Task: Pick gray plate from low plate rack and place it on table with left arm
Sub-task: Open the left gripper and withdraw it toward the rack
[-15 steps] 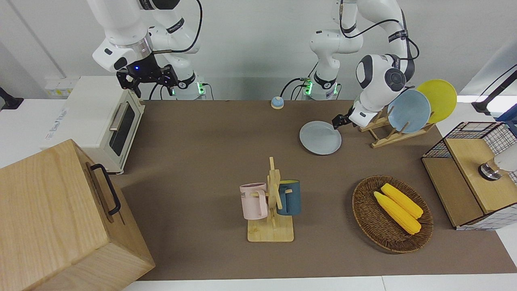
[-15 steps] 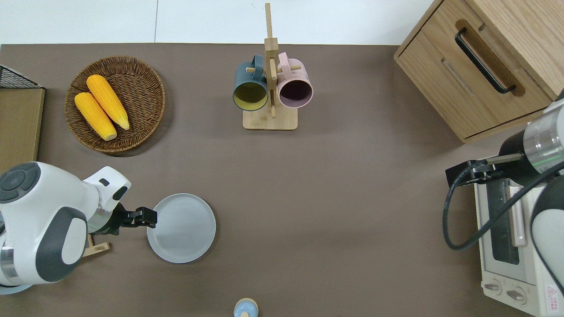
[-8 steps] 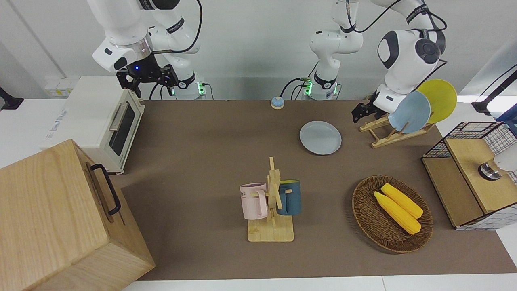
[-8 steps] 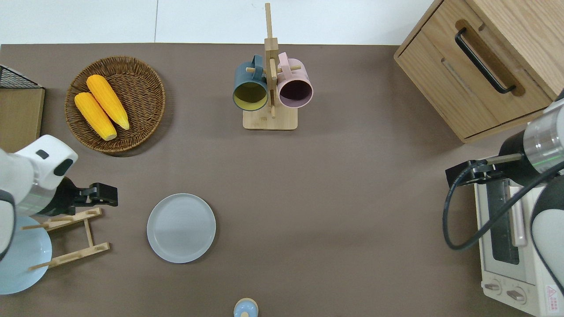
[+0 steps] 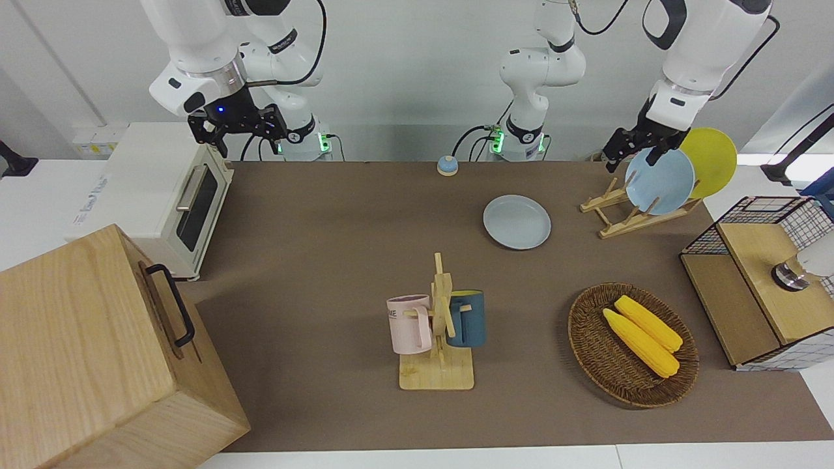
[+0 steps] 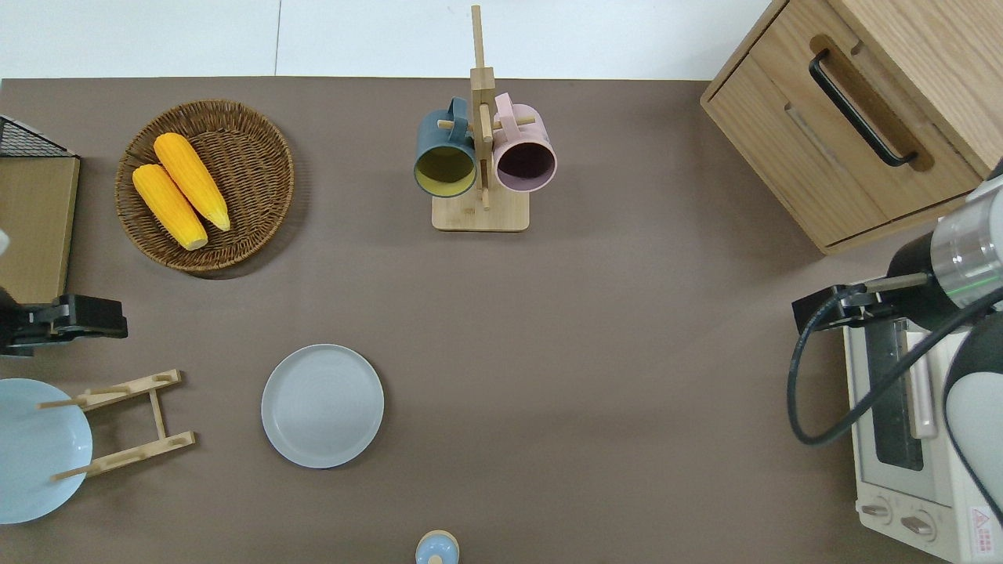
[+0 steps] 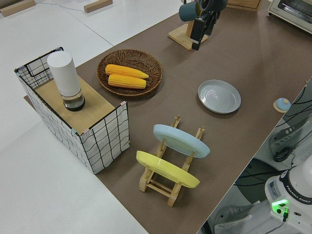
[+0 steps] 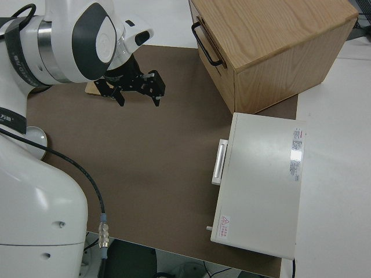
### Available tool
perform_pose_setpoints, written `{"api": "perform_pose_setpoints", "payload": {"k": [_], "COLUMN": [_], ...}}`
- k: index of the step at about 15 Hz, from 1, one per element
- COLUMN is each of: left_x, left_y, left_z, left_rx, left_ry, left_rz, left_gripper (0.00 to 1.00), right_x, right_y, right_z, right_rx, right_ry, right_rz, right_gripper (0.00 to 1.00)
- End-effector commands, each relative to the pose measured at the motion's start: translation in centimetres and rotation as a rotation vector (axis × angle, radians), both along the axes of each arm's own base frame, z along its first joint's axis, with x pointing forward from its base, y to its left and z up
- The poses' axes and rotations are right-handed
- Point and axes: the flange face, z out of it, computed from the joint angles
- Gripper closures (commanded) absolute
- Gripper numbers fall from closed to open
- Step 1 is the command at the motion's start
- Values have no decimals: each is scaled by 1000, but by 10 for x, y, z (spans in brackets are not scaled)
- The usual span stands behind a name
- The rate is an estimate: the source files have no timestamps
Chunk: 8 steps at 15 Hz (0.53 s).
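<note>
The gray plate [image 6: 322,406] lies flat on the bench [image 6: 611,345], face up, its round form having no long axis, beside the low plate rack [image 6: 125,423] toward the right arm's end. The left gripper [image 6: 74,319], raised above the bench, holds nothing; its fingers are wide open. The right arm is parked.

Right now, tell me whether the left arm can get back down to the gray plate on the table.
Probably yes. The gray plate lies flat on the table with nothing on it or over it. The left gripper is up over bare table between the corn basket and the low plate rack, so the way looks free.
</note>
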Motion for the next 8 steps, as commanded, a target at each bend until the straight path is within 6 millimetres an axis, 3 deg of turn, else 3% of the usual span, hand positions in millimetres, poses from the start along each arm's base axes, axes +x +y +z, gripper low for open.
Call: {"api": "perform_pose_setpoints", "payload": {"k": [1,8], "left_x": [-6,-7], "left_y": [1,0], "left_z": [29,30], "left_rx": [8,6], "left_ry": [-15,-16], "left_rz": [-33,-21], "left_gripper": [7,2], "right_x": [-2,-2], "right_y": [-2,-2], "right_z": [5,5], "right_rx": [-9,-9], "right_ry": [1,1], "right_rz": [-16,-16], "right_gripper": [17,17]}}
